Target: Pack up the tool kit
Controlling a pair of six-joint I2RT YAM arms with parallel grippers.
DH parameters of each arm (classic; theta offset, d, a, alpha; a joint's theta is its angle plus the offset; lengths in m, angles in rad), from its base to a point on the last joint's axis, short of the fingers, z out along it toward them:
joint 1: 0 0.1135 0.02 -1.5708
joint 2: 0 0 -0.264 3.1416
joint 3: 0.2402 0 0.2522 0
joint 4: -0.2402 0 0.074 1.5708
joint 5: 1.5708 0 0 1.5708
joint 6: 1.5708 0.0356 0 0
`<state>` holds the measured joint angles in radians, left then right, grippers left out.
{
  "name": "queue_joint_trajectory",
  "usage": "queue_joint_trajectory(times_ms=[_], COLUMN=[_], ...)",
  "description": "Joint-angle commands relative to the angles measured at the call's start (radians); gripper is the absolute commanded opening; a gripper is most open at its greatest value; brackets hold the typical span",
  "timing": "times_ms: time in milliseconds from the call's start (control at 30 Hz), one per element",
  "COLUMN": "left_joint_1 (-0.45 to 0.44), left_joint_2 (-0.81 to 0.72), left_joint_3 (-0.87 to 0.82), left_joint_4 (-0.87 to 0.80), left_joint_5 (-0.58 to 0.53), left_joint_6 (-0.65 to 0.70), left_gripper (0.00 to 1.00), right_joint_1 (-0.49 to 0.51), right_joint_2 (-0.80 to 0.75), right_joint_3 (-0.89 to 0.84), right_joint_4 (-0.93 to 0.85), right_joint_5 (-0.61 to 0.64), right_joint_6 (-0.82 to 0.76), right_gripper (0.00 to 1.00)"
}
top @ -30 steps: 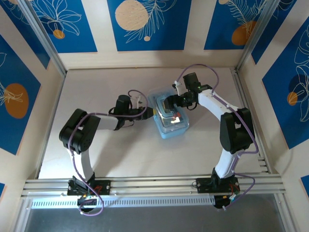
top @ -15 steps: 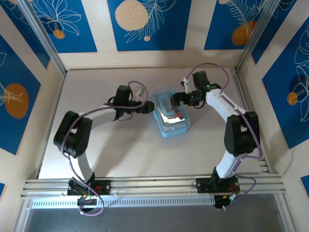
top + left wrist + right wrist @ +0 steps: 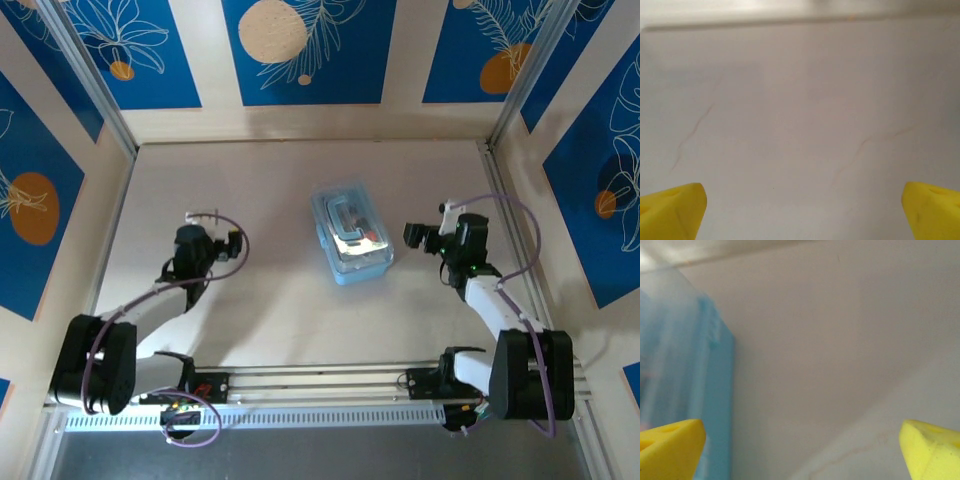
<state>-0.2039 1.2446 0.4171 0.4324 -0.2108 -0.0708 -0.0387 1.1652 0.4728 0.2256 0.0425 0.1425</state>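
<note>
table: pale, bare around the case
tool kit case: light-blue, clear lid down, mid-table, between both grippers, touching neither
left gripper: left of case, well apart; yellow fingers spread wide, nothing held
right gripper: near case's right side; fingers spread wide, nothing held
contents: silver and red shapes under lid, too small to name

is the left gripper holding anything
No, the left gripper is open, with bare table between its yellow fingertips.
</note>
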Motion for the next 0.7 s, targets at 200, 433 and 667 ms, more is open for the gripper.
queue_joint_trajectory(times_ms=[200,433,667], left_joint_1=[0.057,0.120,0.126], left_joint_2=[0.188,0.321,0.316], left_joint_3=[0.038,-0.094,-0.069], left_joint_4=[0.230,0.613,0.551], left_joint_5=[-0.120,-0.014,0.002], left_joint_6=[0.093,0.071,0.073], left_gripper=[1.00,0.99,1.00], right_joint_1=[0.019,0.034,0.039], right_joint_2=[0.216,0.348,0.356], right_joint_3=[0.002,-0.041,-0.055], right_joint_4=[0.337,0.547,0.576], right_joint_5=[0.059,0.039,0.037], right_joint_6=[-0.015,-0.032,-0.041], right_gripper=[0.99,0.99,0.99])
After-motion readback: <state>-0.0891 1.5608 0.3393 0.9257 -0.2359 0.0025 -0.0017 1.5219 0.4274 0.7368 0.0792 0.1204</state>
